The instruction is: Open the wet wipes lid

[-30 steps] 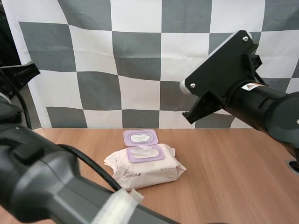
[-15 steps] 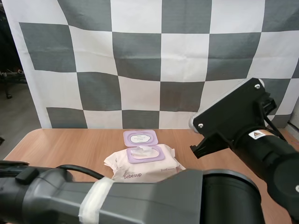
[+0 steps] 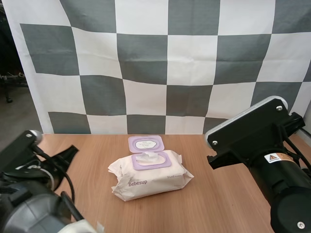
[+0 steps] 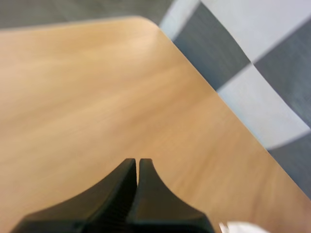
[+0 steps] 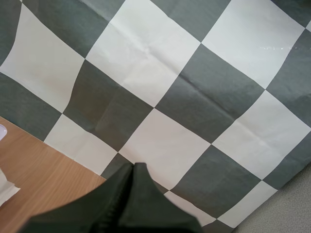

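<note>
The wet wipes pack (image 3: 148, 177) lies in the middle of the wooden table, white with a lilac frame around its dispensing hole. Its lilac lid (image 3: 146, 143) is flipped back flat behind the hole, where a wipe (image 3: 148, 158) shows. My left gripper (image 4: 138, 162) is shut on nothing above bare wood near the table's rounded corner, with a bit of the pack (image 4: 238, 227) beside it. My right gripper (image 5: 133, 167) is shut on nothing, raised off the table and aimed past its far edge. Both arms stand apart from the pack, the left arm (image 3: 29, 194) at its left, the right arm (image 3: 262, 145) at its right.
The table (image 3: 228, 194) has bare wood on both sides of the pack. Its far edge (image 5: 43, 162) and a rounded far-left corner (image 4: 141, 22) are close by.
The left arm has pulled back out of the foreground to the near left, and its fingers have closed. The right arm has sunk lower and to the right. The pack and its open lid have stayed put.
</note>
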